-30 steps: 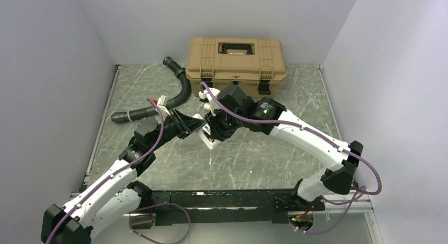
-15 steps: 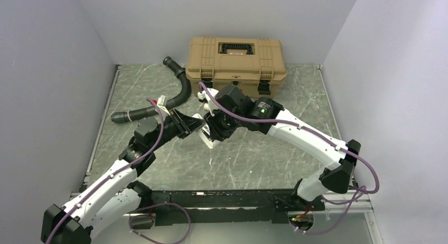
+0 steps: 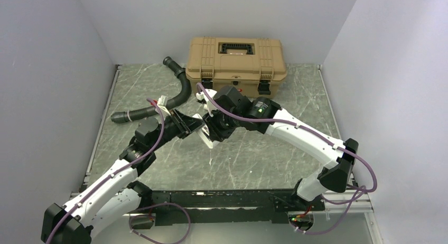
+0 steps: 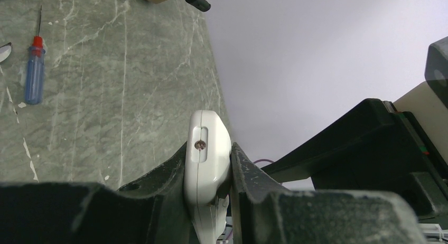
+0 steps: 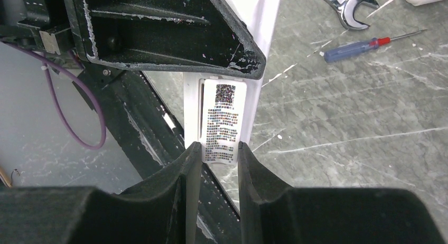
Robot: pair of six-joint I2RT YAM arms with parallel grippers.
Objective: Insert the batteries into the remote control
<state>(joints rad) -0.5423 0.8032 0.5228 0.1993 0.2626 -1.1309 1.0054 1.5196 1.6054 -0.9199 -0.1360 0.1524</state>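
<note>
Remote control (image 4: 206, 133) aloft over counter (image 3: 253, 159) centre
Left gripper (image 4: 209, 165) clamps it from 8 o'clock — right gripper (image 5: 219, 147) at 2 o'clock straddles its labelled back panel (image 5: 223, 120), gripping it too

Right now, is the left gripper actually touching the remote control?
Touching. The left wrist view shows the left gripper shut on the remote control, with a finger pressed against each side and no gap at either.

Remote control (image 4: 207, 154) edge-on between closed jaws, screwdriver (image 4: 35, 69) beyond
</note>
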